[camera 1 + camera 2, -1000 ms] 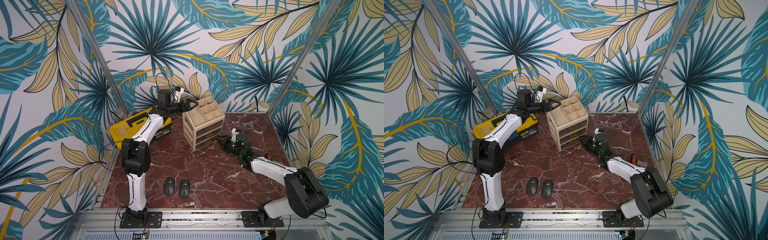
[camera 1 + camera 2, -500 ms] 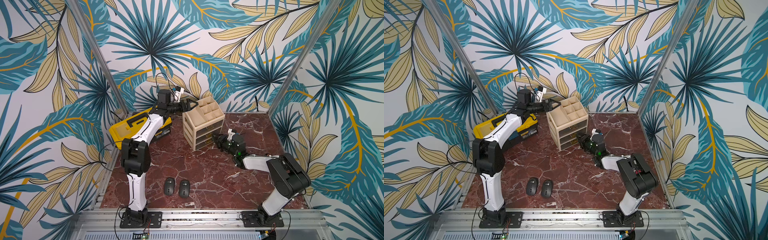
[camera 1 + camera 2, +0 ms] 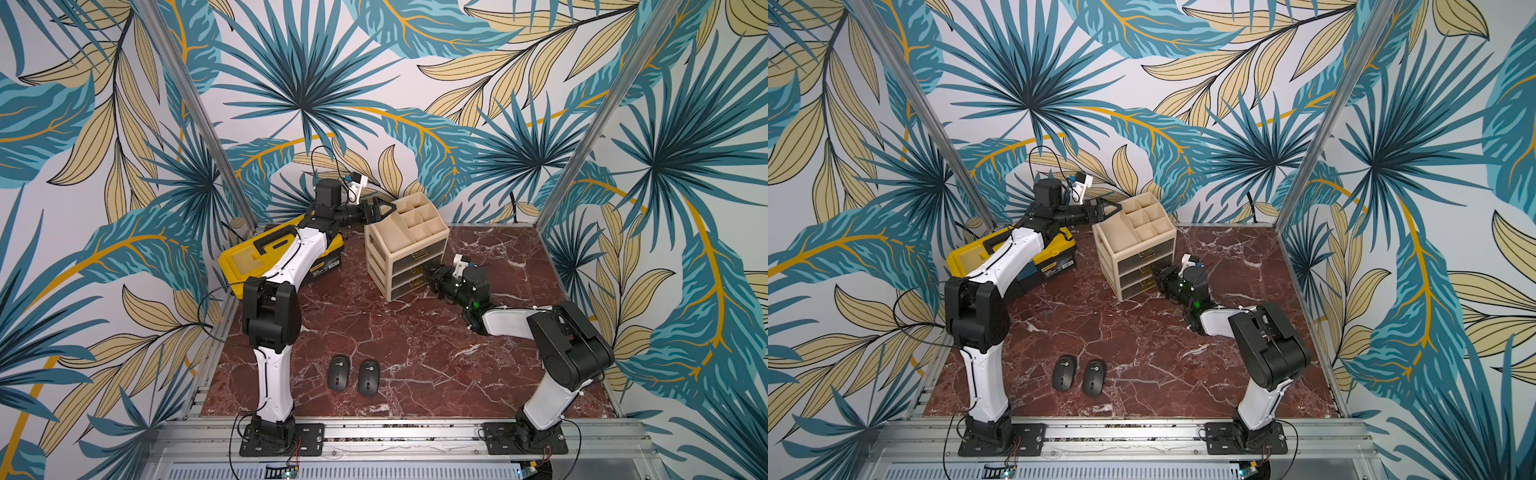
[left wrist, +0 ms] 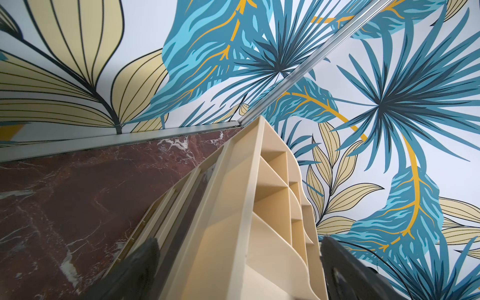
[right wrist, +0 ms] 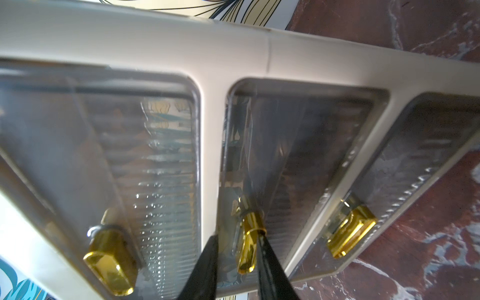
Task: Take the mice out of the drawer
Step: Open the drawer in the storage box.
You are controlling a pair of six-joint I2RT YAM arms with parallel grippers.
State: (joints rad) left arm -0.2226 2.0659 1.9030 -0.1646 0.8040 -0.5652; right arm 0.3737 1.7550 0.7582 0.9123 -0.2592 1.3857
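Both top views first. My left gripper (image 3: 380,210) (image 3: 1105,208) is spread wide at the back top corner of the beige drawer unit (image 3: 399,237), one finger on either side of that corner, holding nothing. My right gripper (image 3: 428,272) (image 3: 1154,276) is down low, nose right up against the front of the middle drawer (image 3: 404,275). The left mouse (image 3: 338,372) and right mouse (image 3: 369,377) lie side by side on the tabletop (image 3: 415,345), well away from both grippers, back toward my arm bases and nearer the left one. A yellow toolbox (image 3: 249,257) sits behind my left gripper, under that arm.

Left wrist view: the unit's open-top compartments fill the space between my two dark fingers (image 4: 140,265). I can't tell if either one touches it.

Right wrist view: the gripper is narrow, with fingers either side of the middle drawer's gold handle (image 5: 250,233). One finger is against it, and the other has a sliver of gap. The drawer fronts are ribbed and cloudy, so I can't tell what's inside.
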